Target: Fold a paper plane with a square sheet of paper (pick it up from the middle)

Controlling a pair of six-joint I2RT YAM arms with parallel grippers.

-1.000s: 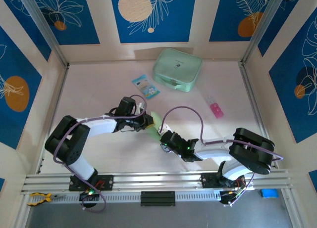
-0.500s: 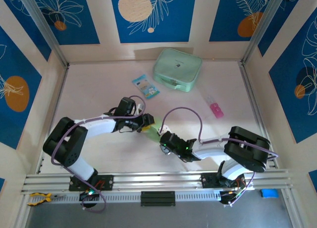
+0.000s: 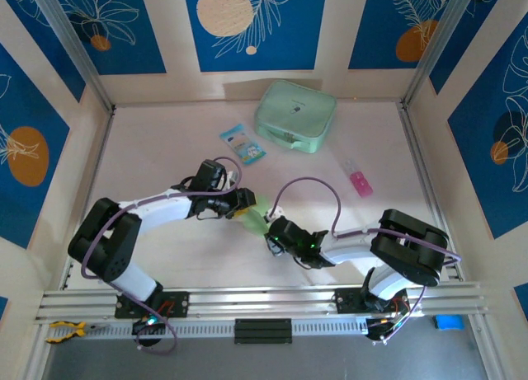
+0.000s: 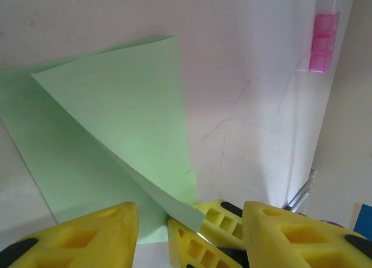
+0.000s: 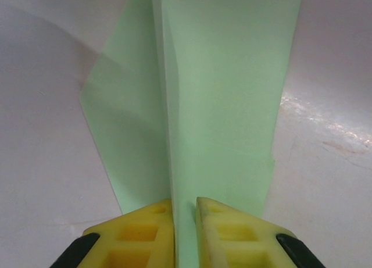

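Mid-fold, looks like: the square sheet of paper (image 3: 254,218), on the bench (image 3: 165,149) at 7 o'clock from the mint case (image 3: 295,116), is between the fingers of the right pincer (image 5: 185,221). The left pincer (image 4: 187,213) is spread. Next, a flap is to be gripped.

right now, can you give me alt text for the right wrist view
The right end effector has a raised fold of the pale green paper between its yellow fingers, slightly open around it. The creased sheet stretches away from the camera across a pale table.

green paper (image 3: 255,218) between left hand (image 3: 245,205), right hand (image 3: 269,229)
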